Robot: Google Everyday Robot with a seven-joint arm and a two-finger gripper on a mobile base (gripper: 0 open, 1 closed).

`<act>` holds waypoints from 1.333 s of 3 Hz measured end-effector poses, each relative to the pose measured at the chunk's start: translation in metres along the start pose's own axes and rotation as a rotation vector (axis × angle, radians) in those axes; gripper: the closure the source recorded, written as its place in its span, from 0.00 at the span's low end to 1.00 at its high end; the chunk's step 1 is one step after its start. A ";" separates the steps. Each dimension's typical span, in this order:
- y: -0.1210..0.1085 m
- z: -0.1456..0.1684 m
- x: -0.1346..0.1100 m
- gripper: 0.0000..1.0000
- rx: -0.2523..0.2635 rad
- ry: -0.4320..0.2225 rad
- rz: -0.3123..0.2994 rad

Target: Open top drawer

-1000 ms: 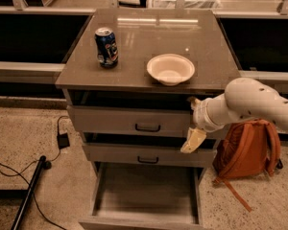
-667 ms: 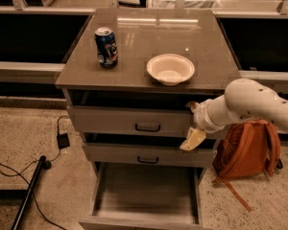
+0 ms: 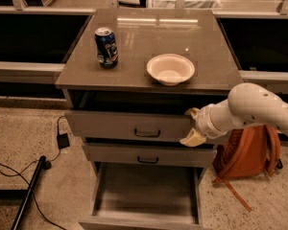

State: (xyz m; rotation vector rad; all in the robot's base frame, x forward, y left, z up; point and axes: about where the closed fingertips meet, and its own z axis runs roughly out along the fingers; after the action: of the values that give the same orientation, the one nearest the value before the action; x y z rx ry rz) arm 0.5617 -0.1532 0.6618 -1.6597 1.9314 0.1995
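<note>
The top drawer [image 3: 115, 125] is the wide grey drawer just under the cabinet top, with a small dark pull handle [image 3: 147, 133] at its centre. It stands slightly pulled out, with a dark gap above its front. My gripper [image 3: 192, 126] is at the right end of that drawer's front, well to the right of the handle. It is open, with one cream fingertip [image 3: 191, 112] at the panel's top edge and the other at its bottom edge. I cannot tell whether they touch the panel.
A blue can [image 3: 106, 47] and a white bowl [image 3: 170, 69] stand on the cabinet top [image 3: 134, 37]. The second drawer [image 3: 110, 153] is nearly shut. The bottom drawer [image 3: 146, 219] is pulled far out. An orange backpack [image 3: 249, 150] leans at the right. Cables [image 3: 19, 176] lie on the floor at left.
</note>
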 end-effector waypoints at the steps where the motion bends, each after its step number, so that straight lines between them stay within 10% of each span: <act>1: 0.003 -0.002 -0.001 0.44 -0.004 -0.002 -0.002; 2: 0.002 -0.006 -0.003 0.44 -0.004 -0.002 -0.002; 4: 0.078 -0.039 -0.018 0.41 -0.062 -0.046 -0.047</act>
State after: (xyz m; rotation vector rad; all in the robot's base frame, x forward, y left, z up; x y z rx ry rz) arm 0.4767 -0.1392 0.6838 -1.7243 1.8672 0.2798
